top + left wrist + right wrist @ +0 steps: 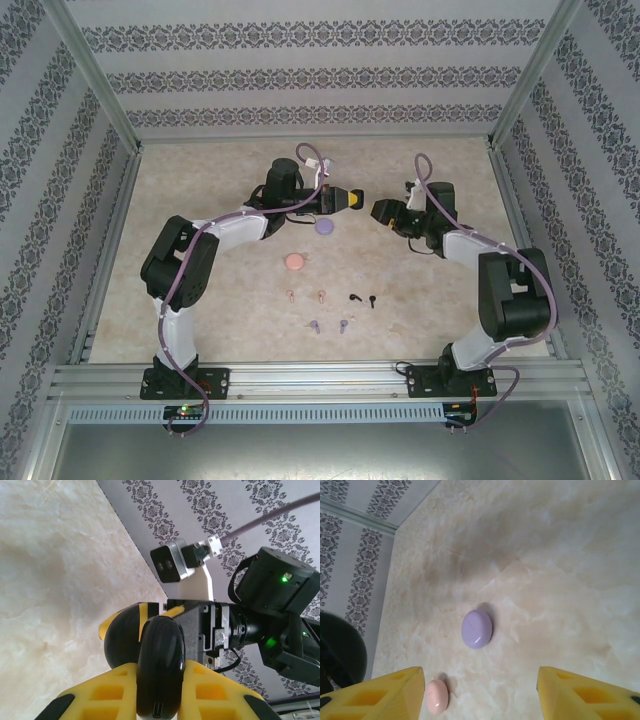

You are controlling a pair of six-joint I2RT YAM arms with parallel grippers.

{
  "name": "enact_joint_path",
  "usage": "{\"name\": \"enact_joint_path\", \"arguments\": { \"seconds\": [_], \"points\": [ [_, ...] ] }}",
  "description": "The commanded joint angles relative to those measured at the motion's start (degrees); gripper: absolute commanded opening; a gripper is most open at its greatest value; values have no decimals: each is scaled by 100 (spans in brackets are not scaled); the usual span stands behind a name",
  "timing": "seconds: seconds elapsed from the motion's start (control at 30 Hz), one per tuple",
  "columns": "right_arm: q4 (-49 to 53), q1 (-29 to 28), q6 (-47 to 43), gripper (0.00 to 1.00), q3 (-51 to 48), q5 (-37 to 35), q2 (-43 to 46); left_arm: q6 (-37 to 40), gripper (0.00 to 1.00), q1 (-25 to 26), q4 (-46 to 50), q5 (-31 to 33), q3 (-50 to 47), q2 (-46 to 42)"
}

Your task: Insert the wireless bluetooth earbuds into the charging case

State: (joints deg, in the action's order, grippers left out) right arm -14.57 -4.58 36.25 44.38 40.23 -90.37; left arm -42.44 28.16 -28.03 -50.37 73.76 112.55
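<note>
My left gripper (350, 200) is shut on a black charging case (161, 665), held on edge above the table with its charging port facing the wrist camera. My right gripper (383, 211) hovers just right of it, open and empty, its fingers (395, 695) spread wide. A purple case (324, 228) (476, 628) and a pink case (296, 262) (437, 696) lie closed on the table. Nearer the front lie the earbuds in pairs: pinkish-tan earbuds (291, 296), black earbuds (354, 297) and light purple earbuds (314, 325).
The marble tabletop (200, 200) is bounded by patterned walls and an aluminium frame (320, 378) at the near edge. The right arm's wrist camera (170, 562) sits close in front of my left gripper.
</note>
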Motion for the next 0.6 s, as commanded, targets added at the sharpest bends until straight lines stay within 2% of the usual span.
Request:
{"name": "enact_joint_path", "arguments": {
  "seconds": [0.0, 0.2, 0.57],
  "points": [
    [-80, 71, 55, 62, -245, 314, 684, 19, 0, 49, -396, -162, 117, -213],
    [-388, 12, 119, 62, -332, 673, 1021, -245, 0, 71, -739, -328, 95, -150],
    [-367, -111, 163, 59, 52, 627, 761, -433, 0, 183, -972, -404, 130, -120]
  ]
}}
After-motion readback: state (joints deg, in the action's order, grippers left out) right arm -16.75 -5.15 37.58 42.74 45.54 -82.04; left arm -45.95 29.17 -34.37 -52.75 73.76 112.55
